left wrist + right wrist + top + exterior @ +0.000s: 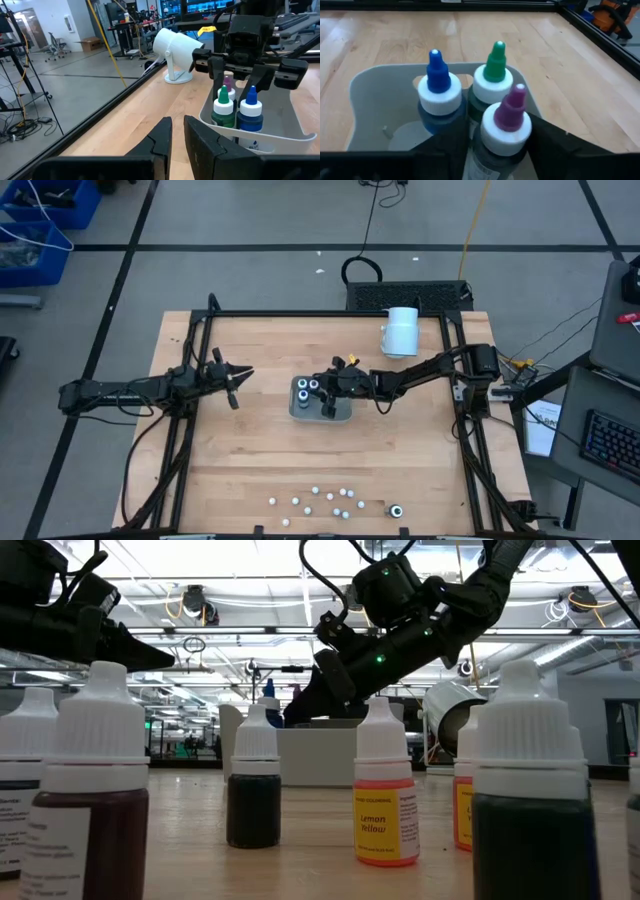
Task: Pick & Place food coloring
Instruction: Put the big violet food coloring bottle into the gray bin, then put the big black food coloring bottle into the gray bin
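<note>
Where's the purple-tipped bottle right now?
The purple-tipped bottle stands in the grey tray near the table's middle, between the right gripper's fingers, right beside the green-tipped bottle and the blue-tipped bottle.
</note>
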### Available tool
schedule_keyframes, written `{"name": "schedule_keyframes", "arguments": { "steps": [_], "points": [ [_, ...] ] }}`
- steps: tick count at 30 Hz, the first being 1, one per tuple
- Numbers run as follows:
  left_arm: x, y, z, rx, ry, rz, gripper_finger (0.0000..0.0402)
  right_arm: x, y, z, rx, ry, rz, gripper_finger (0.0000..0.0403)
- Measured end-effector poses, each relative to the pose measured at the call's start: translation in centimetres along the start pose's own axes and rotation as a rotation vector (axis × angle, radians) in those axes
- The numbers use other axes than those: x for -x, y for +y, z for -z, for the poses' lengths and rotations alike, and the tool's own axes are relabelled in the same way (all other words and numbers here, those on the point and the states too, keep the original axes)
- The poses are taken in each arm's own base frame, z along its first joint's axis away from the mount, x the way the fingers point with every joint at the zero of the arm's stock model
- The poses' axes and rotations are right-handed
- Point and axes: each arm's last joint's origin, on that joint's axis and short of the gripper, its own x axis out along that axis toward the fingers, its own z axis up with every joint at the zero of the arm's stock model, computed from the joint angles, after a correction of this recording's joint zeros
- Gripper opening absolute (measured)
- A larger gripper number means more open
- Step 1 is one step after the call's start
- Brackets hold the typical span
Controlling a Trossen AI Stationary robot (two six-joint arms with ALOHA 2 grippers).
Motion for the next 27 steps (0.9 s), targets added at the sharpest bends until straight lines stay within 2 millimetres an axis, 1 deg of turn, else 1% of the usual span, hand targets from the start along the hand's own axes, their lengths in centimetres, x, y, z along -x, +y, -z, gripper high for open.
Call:
{"name": "schedule_keyframes", "arguments": {
  "steps": [4, 9, 16, 19, 21, 24, 27],
  "points": [
    [0.0, 0.0, 0.0, 0.0, 0.001, 0.0, 0.0058, 0.0, 0.0, -0.1, 0.003, -0.017, -0.003, 0.0203],
    [0.0, 0.0, 0.2, -0.006, 0.018, 0.002, 0.0058, 0.1, 0.0, -0.4, 0.023, -0.04, -0.005, 0.0215],
    [0.0, 0.0, 0.2, -0.005, 0.017, 0.002, 0.0058, 1.9, 0.4, -2.9, 0.09, -0.127, -0.013, 0.0216],
    [0.0, 0.0, 0.2, -0.004, 0.017, 0.002, 0.0058, 3.3, 0.6, -4.4, 0.101, -0.167, -0.019, 0.0216],
    [0.0, 0.0, 0.2, -0.004, 0.017, 0.002, 0.0058, 4.8, 1.3, -5.3, 0.145, -0.165, -0.042, 0.0216],
    [0.0, 0.0, 0.2, -0.007, 0.024, 0.003, 0.0058, 7.6, 3.7, -6.6, 0.244, -0.113, -0.079, 0.0214],
    [0.0, 0.0, 0.2, -0.007, 0.025, 0.003, 0.0058, 10.8, 6.4, -7.9, 0.3, -0.098, -0.044, 0.0202]
  ]
}}
